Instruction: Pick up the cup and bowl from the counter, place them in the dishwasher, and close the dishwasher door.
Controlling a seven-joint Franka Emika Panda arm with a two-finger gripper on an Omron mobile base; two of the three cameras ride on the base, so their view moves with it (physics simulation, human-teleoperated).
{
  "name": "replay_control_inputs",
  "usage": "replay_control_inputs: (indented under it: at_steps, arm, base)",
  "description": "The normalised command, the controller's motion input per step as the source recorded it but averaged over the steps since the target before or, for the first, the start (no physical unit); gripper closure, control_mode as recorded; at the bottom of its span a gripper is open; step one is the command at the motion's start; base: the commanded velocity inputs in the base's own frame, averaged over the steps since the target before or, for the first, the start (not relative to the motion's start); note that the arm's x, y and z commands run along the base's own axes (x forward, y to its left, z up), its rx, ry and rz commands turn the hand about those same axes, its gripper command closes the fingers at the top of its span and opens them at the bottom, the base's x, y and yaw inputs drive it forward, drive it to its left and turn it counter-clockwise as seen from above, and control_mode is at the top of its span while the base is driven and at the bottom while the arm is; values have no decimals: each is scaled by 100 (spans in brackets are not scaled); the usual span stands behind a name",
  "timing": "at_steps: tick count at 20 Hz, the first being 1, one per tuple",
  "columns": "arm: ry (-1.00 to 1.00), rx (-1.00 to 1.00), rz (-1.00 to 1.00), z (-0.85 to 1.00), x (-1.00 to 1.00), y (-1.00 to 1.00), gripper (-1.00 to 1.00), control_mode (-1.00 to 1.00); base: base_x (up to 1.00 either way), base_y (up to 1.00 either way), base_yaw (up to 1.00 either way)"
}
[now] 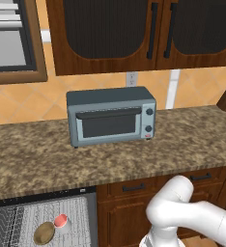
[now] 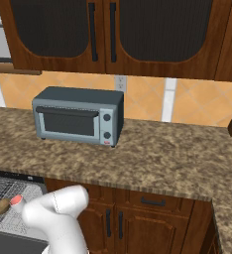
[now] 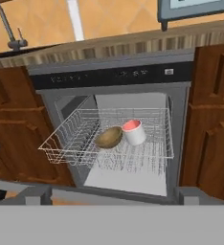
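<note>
ahead of claw point(image 3: 112, 194), cup point(image 3: 133, 132), bowl point(image 3: 108, 137)

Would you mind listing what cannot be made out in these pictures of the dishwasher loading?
- Dishwasher door: hand view, cut off by the grey band below; its handle is not visible.
- Dishwasher: left base view, cut by the bottom and left edges.
- Bowl and cup: right base view, small, beside the white arm.
- Control strip markings: hand view, too small to read.

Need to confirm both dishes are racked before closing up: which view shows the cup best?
The hand view: the cup lies tilted in the wire rack beside the bowl, unobstructed. The left base view shows it small; in the right base view the arm partly hides it.
</note>
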Motion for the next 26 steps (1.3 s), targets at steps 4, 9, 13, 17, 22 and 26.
replay_control_inputs:
  at_steps: [4, 9, 13, 17, 22, 26]
  arm:
    - [-21, -5, 0, -44, 11, 15, -100, -100]
    - [-19, -1, 0, -47, 35, 18, -100, -100]
    - [-3, 0, 0, -68, 17, 38, -100, -100]
    - [0, -6, 0, -57, 27, 50, -100, -100]
    - [0, -8, -2, -33, 48, 65, -100, -100]
    - [0, -5, -1, -29, 14, 67, -100, -100]
  base:
    - [0, 0, 0]
    - [0, 0, 0]
    - [0, 0, 0]
    - [0, 0, 0]
    - [0, 0, 0]
    - [0, 0, 0]
